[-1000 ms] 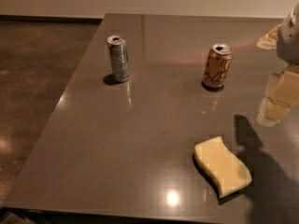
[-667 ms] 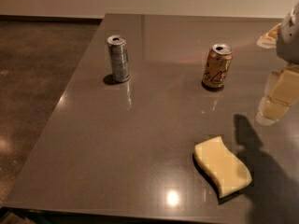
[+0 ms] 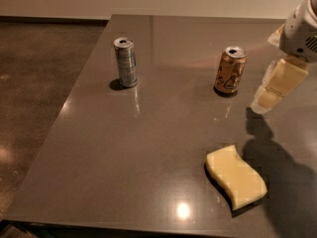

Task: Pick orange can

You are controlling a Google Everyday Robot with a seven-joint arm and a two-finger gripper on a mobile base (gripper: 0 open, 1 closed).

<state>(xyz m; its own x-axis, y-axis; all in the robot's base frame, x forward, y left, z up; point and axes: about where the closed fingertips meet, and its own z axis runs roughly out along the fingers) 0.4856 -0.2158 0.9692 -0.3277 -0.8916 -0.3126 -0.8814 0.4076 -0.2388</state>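
The orange can [image 3: 230, 70] stands upright on the dark grey table [image 3: 148, 148], right of centre and toward the back. It has an orange-gold body with dark and white markings and a silver top with a pull tab. My gripper [image 3: 262, 103] hangs from the white arm [image 3: 301, 31] at the right edge, above the table. It is a short way to the right of the can and slightly nearer the camera, and does not touch it.
A slimmer silver-blue striped can [image 3: 126, 62] stands upright at the back left of the table. A yellow sponge [image 3: 236, 176] lies near the front right. The table's left edge drops to a brown floor [image 3: 34, 83].
My gripper has moved a little to the left, closer to the orange can. The cans and the sponge have not moved.
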